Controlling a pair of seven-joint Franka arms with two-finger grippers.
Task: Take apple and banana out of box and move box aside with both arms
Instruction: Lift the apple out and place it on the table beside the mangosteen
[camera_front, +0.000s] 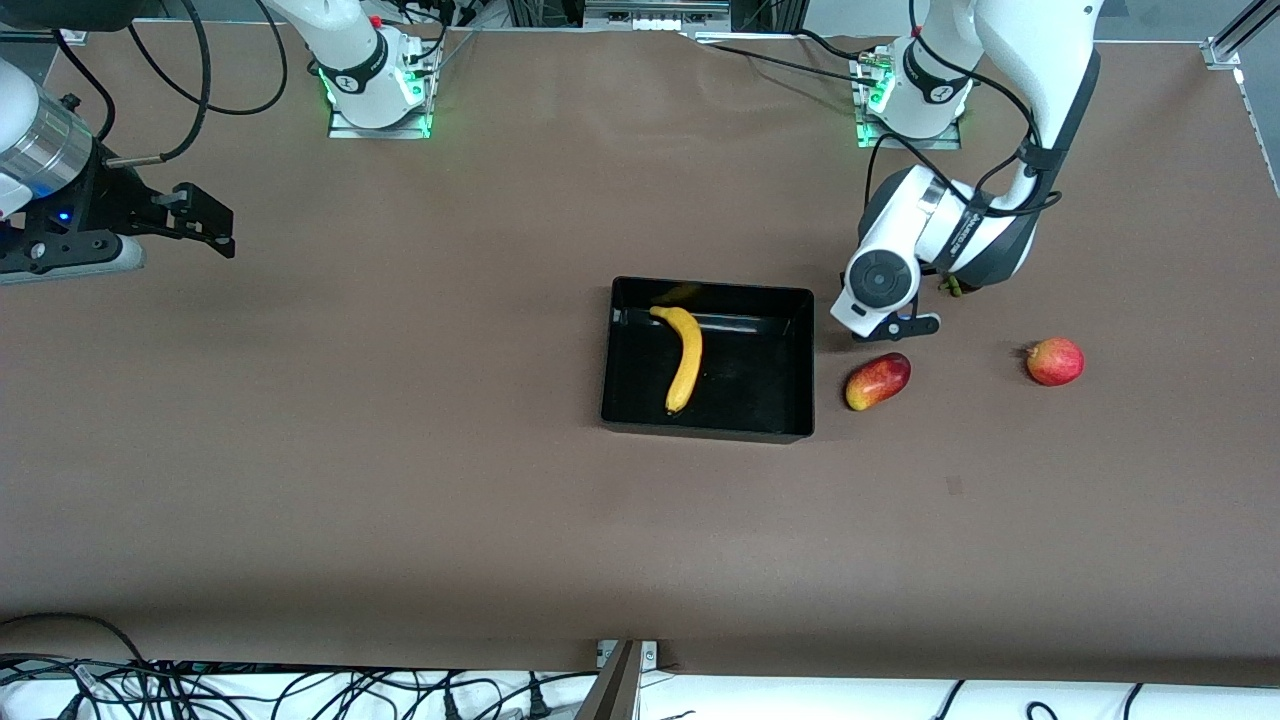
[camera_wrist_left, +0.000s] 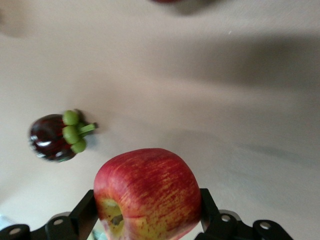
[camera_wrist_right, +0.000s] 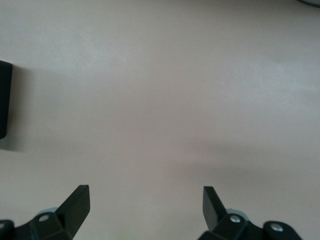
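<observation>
Banana (camera_front: 685, 358) lies in box (camera_front: 790, 300); apple (camera_front: 1055, 361) above surface (camera_front: 400, 450). Right tool (camera_wrist_right: 146, 192) apart, waiting. Left tool (camera_front: 900, 325) over mango (camera_front: 878, 381); grip: cannot tell.

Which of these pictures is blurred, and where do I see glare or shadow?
Left wrist view: the mangosteen is smeared by blur; the apple between the left pincer's fingers is sharper. Front view: the glossy box wall mirrors the banana. Right wrist view: sharp, a soft shadow band on the table near the open right pincer.
</observation>
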